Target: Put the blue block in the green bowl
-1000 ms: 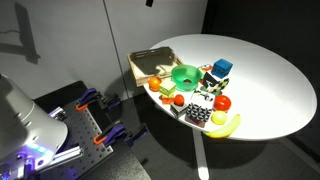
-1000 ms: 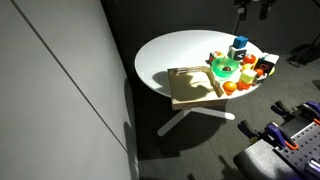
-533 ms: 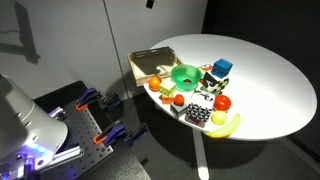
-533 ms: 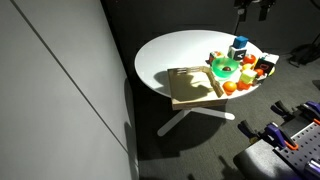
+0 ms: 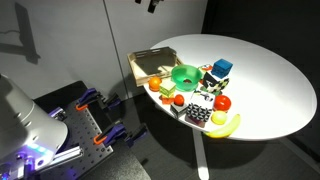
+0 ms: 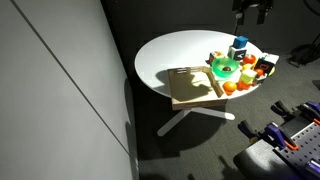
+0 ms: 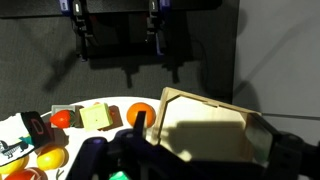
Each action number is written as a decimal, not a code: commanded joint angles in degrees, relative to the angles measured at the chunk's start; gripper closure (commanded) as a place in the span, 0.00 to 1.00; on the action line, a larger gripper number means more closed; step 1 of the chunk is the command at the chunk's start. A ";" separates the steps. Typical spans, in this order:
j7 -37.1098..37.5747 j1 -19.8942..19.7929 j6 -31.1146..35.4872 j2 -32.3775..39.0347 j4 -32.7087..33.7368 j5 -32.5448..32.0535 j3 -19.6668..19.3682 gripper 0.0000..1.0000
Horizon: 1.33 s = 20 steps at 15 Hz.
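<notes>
The blue block (image 5: 222, 67) sits on top of a black-and-white patterned block, just beside the green bowl (image 5: 185, 74), among toys on a round white table (image 5: 265, 75). Both show in the other exterior view too: block (image 6: 240, 44), bowl (image 6: 225, 68). My gripper (image 5: 152, 4) hangs high above the table at the frame's top edge, also in an exterior view (image 6: 250, 10). In the wrist view its dark fingers (image 7: 200, 140) stand wide apart and empty over the tan tray. The blue block is out of the wrist view.
A tan wooden tray (image 5: 150, 62) lies at the table edge next to the bowl and shows large in the wrist view (image 7: 205, 125). An orange (image 7: 140, 113), a banana (image 5: 225, 125), red fruit (image 5: 222, 102) and patterned blocks crowd around. A bench with clamps (image 5: 90, 100) stands below.
My gripper has shifted slightly at the top edge of both exterior views. The toys have not moved.
</notes>
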 commanded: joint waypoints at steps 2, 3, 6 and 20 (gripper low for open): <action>0.33 -0.92 2.15 5.27 3.53 1.29 -0.95 0.00; -0.26 -1.14 3.59 5.88 3.31 1.53 -1.14 0.00; -2.63 -1.77 9.45 6.58 1.77 2.08 -1.44 0.00; -3.01 -4.65 23.71 11.39 6.65 5.28 -2.91 0.00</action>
